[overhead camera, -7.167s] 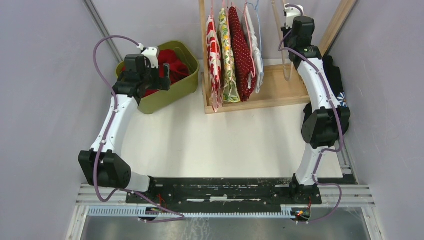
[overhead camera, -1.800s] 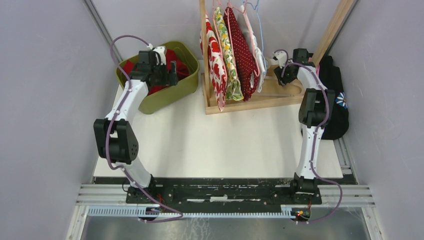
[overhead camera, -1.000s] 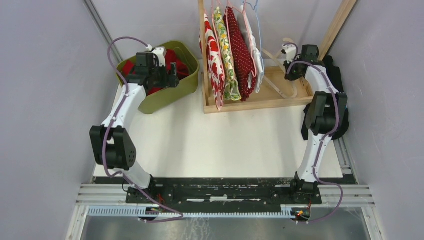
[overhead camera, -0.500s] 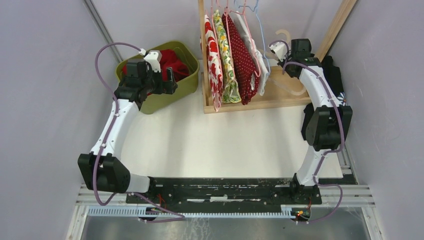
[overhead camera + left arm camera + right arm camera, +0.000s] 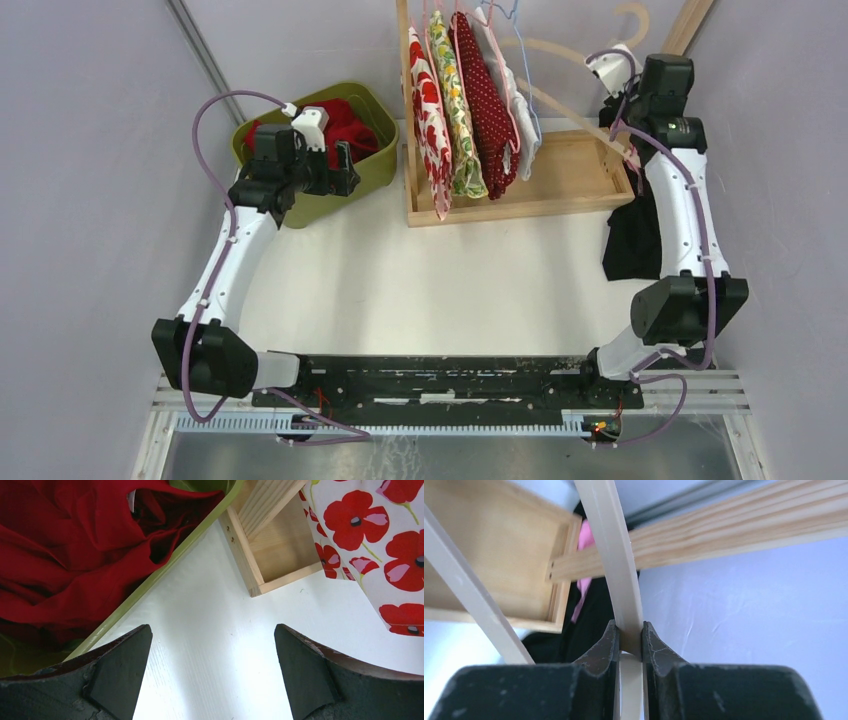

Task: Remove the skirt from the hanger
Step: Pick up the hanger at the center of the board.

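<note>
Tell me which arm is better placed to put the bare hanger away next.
Right, probably. The right end effector is shut on the beige hanger beside the wooden rack. The left end effector hangs open near the green bin, on the far side of the hanging clothes.

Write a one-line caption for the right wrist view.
Right gripper clamped on a beige hanger, wooden rack and dark garment behind.

Left hand (image 5: 211,635) wide open; right hand (image 5: 629,628) aloft, tightly pinched.
</note>
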